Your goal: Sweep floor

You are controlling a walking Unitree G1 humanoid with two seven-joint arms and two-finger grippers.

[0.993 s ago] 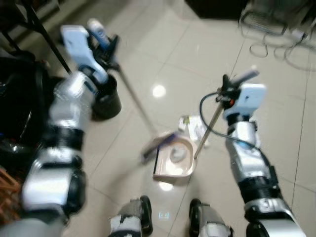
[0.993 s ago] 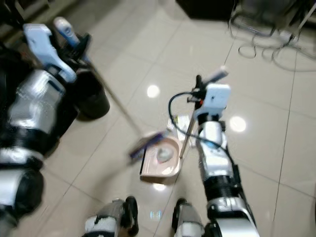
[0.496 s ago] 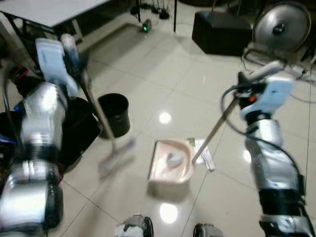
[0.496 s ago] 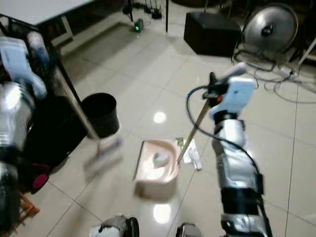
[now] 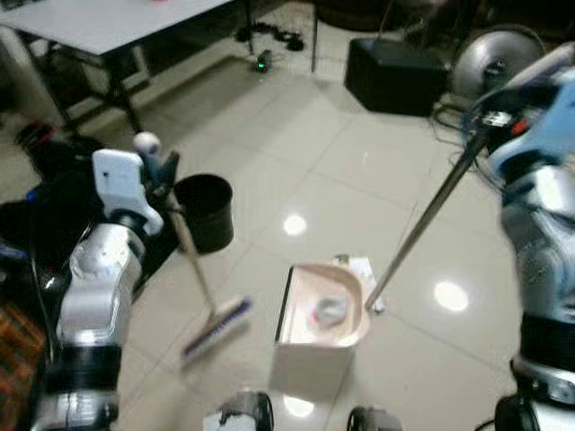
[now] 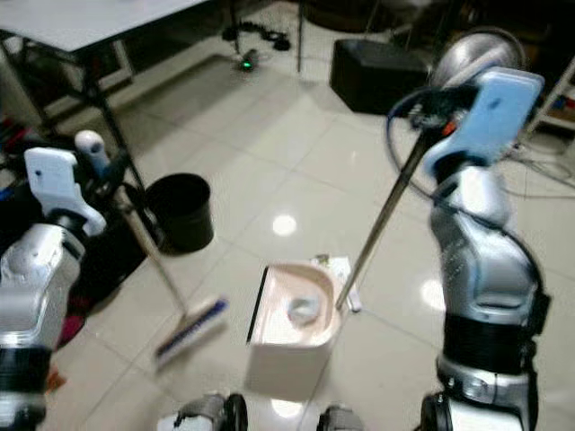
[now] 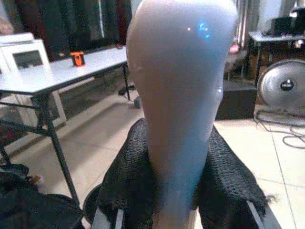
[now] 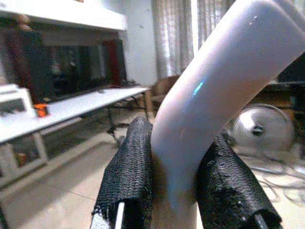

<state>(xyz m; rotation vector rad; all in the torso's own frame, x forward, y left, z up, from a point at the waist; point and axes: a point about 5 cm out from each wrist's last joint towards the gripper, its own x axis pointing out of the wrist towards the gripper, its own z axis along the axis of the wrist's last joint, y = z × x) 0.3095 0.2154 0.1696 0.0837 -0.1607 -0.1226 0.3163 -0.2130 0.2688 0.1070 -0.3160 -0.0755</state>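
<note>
The left claw (image 7: 176, 210) was clamped on the rounded top of the broom (image 6: 148, 260), whose bristle head (image 6: 189, 330) sat on the tiled floor (image 6: 269, 171) just beside the dustpan (image 6: 292, 314). The right claw (image 8: 174, 191) gripped the pale curved end of the dustpan's long handle (image 6: 382, 220) — the pan held a crumpled scrap (image 6: 303, 310). Both tools looked light and stiff; held at the very top, their far ends would likely swing easily, so slow strokes seemed wise. A black bin (image 6: 180, 211) stood nearby.
</note>
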